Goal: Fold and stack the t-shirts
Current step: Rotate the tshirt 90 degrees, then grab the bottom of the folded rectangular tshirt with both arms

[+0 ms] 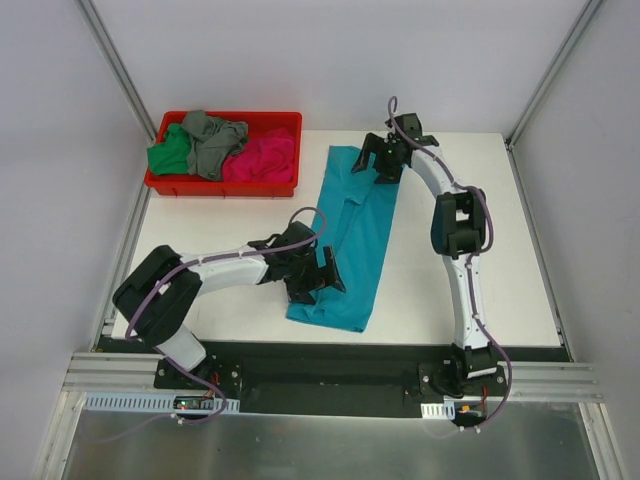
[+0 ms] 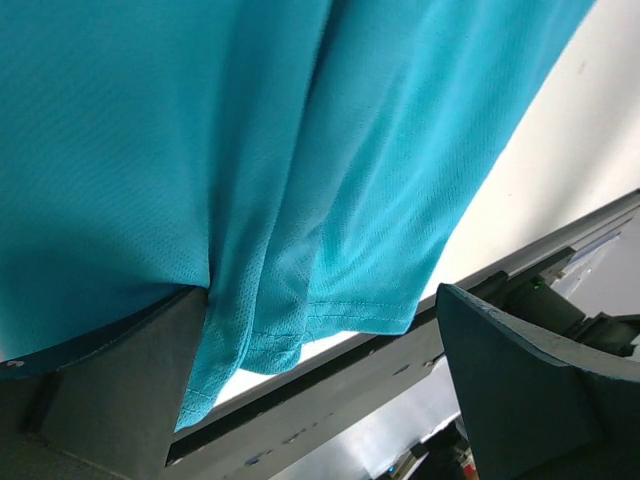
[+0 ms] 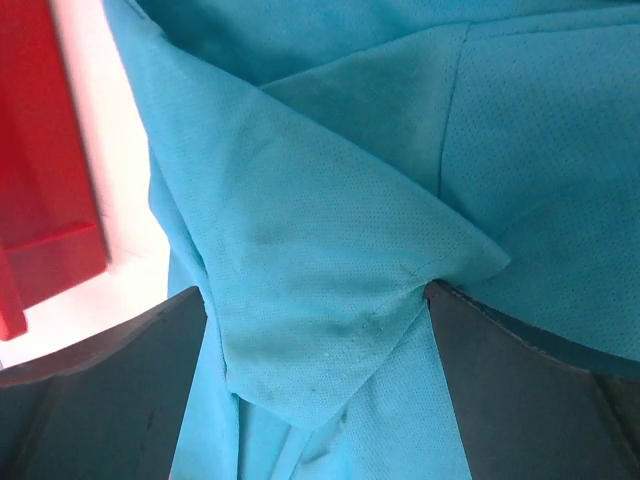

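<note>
The teal t-shirt (image 1: 352, 240) lies as a long folded strip down the middle of the white table. My left gripper (image 1: 318, 275) is open over the strip's near left edge; in the left wrist view (image 2: 320, 300) its fingers stand wide apart, with the hem (image 2: 340, 320) between them and cloth draped against the left finger (image 2: 110, 390). My right gripper (image 1: 378, 160) is open over the strip's far end; in the right wrist view (image 3: 312, 295) a folded sleeve flap (image 3: 330, 300) lies between its spread fingers. The green (image 1: 168, 155), grey (image 1: 212, 140) and magenta (image 1: 262, 158) t-shirts lie crumpled in the bin.
The red plastic bin (image 1: 222, 188) stands at the table's far left, its corner also in the right wrist view (image 3: 40, 150). The table's near edge and black rail (image 2: 400, 370) run just beyond the hem. Bare white table (image 1: 480, 250) lies right of the shirt.
</note>
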`<control>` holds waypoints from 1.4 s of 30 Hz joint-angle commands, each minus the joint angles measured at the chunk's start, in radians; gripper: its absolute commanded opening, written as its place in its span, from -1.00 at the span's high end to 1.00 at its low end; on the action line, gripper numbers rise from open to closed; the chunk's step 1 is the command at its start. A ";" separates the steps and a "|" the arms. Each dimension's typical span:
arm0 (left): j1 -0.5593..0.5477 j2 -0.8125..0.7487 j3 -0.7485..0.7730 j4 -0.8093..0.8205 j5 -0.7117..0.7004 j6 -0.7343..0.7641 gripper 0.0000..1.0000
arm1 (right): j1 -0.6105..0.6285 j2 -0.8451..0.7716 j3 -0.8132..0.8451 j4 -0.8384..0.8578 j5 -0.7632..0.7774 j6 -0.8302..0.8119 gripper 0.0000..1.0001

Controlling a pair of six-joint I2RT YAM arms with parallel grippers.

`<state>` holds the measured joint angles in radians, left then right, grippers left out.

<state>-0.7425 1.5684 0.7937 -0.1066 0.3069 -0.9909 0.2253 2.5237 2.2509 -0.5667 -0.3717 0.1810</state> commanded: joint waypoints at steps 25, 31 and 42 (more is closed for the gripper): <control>-0.005 -0.524 -0.232 -0.239 -0.152 0.115 -0.98 | 0.310 -1.442 -1.463 0.178 0.171 -0.022 -0.96; -0.003 -0.467 -0.271 -0.182 -0.137 0.109 -0.74 | 0.537 -1.592 -1.697 0.226 0.278 0.164 -0.98; -0.005 -0.334 -0.298 -0.081 -0.167 0.089 -0.14 | 0.697 -1.386 -1.662 0.234 0.433 0.227 -0.68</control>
<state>-0.7509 1.1923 0.4980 -0.2268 0.1726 -0.9047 0.8852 1.0889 0.5480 -0.3607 -0.0181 0.3584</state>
